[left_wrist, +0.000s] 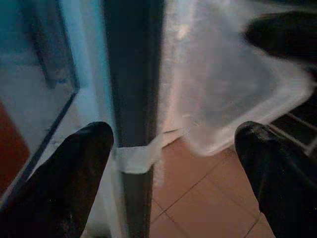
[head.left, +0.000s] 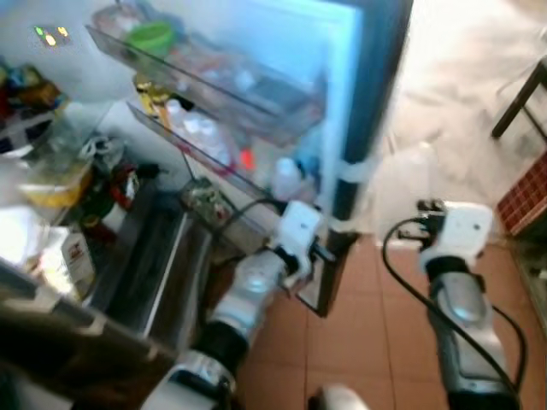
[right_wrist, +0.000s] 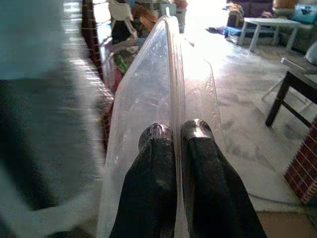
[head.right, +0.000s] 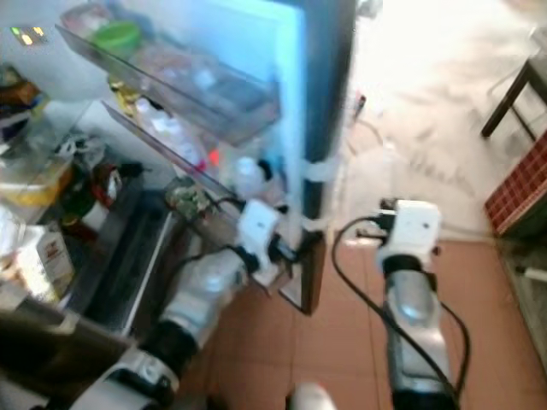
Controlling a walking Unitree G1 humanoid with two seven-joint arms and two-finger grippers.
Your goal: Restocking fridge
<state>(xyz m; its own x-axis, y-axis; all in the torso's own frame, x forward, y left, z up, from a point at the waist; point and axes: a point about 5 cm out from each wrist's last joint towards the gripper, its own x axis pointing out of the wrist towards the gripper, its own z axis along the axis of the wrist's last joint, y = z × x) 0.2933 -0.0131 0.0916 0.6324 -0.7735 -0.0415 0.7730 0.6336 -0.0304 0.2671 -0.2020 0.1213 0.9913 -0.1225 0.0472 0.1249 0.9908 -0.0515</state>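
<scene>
From the head views, the open fridge door [head.left: 359, 128] stands edge-on between the two arms, its dark edge wrapped with a pale strap [head.left: 352, 171]; its clear door racks [head.left: 205, 77] carry a green bowl [head.left: 152, 36], white bottles [head.left: 201, 132] and a small jug [head.left: 286, 179], all blurred. To the robot's left the fridge shelves [head.left: 51, 171] hold jars, a yellow-lidded tub and a carton, too smeared to name more closely. The left arm reaches toward the door's lower edge, its wrist housing just beside the strap; the right arm is raised on the far side of the door, carrying a clear plastic container [head.right: 385, 184] that reads as a faint haze above its wrist. The floor near the robot is terracotta tile [head.left: 359, 333]; beyond lies a pale, glossy floor and a dark table leg [head.left: 517, 102]. In the left wrist view, the left claw [left_wrist: 178, 168] is spread wide, the door edge and strap standing between its fingers, the container beyond. In the right wrist view, the right claw [right_wrist: 176, 136] is pressed together, pinching the container's rim [right_wrist: 171, 69], with the door's dark face close beside; a bright room with a low white table [right_wrist: 270, 25] lies beyond.
</scene>
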